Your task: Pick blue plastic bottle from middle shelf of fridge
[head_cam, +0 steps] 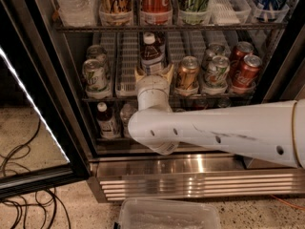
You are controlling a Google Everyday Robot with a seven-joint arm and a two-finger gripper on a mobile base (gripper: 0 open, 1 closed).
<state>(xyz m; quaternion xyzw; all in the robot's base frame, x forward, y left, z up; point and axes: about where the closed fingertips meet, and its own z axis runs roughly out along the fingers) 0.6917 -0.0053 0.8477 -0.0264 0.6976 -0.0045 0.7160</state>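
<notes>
The gripper (153,72) is at the middle shelf (110,98), fingers apart on both sides of the bottle (151,55), seemingly without squeezing it. This is the approach step; next it should close, then draw straight back.

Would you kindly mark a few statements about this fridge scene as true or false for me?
1. The gripper is at the middle shelf, by the foot of the blue plastic bottle. True.
2. The blue plastic bottle has a red cap. False: its cap is white.
3. The door of the fridge is shut. False: the door stands open on the left.
4. Red cans stand at the right end of the middle shelf. True.
5. The floor in front of the fridge holds nothing. False: a clear plastic bin lies there.
</notes>
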